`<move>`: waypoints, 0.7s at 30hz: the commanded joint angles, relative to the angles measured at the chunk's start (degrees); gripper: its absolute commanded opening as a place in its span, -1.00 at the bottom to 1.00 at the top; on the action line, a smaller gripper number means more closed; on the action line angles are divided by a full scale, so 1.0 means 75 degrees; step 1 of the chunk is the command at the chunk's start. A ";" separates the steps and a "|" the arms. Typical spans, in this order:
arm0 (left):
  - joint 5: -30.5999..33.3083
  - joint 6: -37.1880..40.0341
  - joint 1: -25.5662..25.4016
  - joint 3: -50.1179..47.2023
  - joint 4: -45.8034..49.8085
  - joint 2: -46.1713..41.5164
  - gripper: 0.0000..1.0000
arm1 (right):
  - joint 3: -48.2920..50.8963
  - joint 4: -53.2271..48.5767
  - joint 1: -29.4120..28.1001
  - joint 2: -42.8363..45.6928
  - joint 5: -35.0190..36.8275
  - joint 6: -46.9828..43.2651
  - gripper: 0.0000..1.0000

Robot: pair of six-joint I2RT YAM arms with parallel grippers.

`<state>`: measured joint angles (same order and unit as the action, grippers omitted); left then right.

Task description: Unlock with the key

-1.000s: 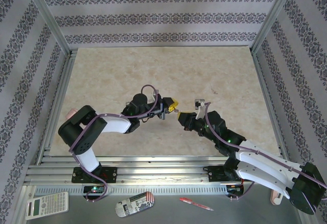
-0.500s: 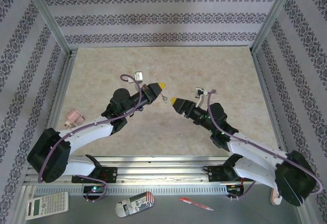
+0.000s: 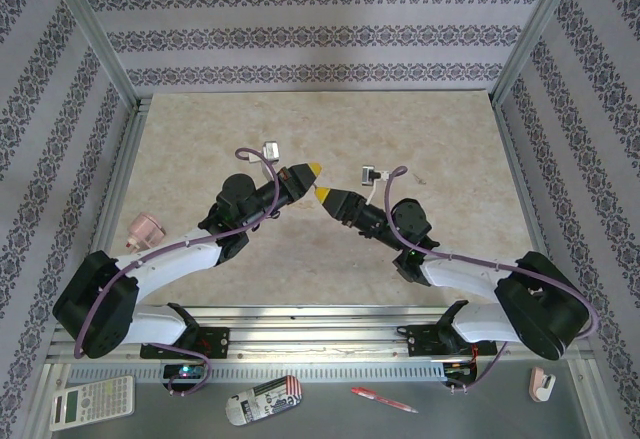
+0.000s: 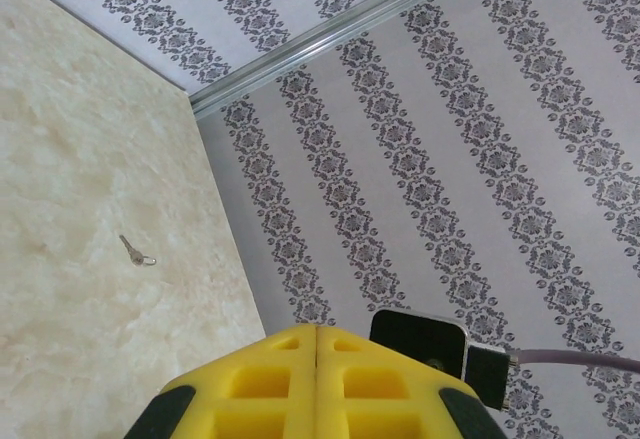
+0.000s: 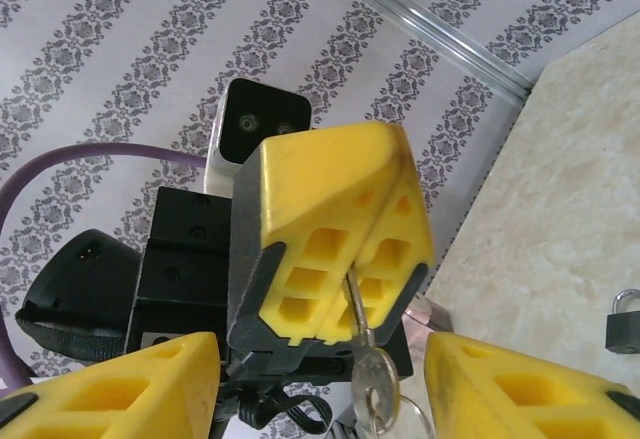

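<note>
Fingers of both arms come tip near tip above the middle of the bench (image 3: pixel 200 139), a pale marbled board enclosed by patterned walls.

Left fingers (image 3: pixel 311 170): yellow, pointing toward 2 o'clock in the top view. They are clenched. In the left wrist view the two halves lie flush along one seam, and in the right wrist view the key's blade runs up into that seam.

Right fingers (image 3: pixel 322 195): also yellow, pointing toward 10 o'clock in the top view, at the left pair. They are released, spread wide at 7 and 5 o'clock of the right wrist view, with the left pair seen in the gap between them.

Padlock (image 5: pixel 624 321): dark body with a silver shackle. It sits on the bench at 3 o'clock of the right wrist view, cut by the frame edge and apart from the key.

Key (image 5: pixel 368 371): silvery, gripped by its blade in the left fingers. It hangs head down at 6 o'clock of the right wrist view, clear of the bench, with a thin ring at its head.

Second key (image 4: pixel 137 252): small and ringed, it lies flat on the bench at 9 o'clock of the left wrist view, well apart from the fingers.
</note>
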<state>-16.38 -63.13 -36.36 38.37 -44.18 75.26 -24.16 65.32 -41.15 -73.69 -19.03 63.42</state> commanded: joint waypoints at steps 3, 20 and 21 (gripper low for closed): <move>0.0145 0.0185 0.0039 -0.0135 -0.0497 -0.0100 -1.00 | -0.0139 0.0911 -0.0110 -0.0279 -0.0194 0.0182 -0.12; 0.0508 0.0075 0.0043 -0.0360 -0.0598 -0.0202 -1.00 | 0.0156 0.1275 -0.0163 -0.0488 -0.0065 0.0322 -0.53; 0.0503 0.0052 0.0043 -0.0358 -0.0638 -0.0179 -1.00 | 0.0151 0.1275 -0.0165 -0.0499 -0.0053 0.0333 -0.55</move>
<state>-14.26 -63.20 -36.36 36.38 -45.93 74.61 -23.64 70.13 -41.80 -77.47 -19.38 65.91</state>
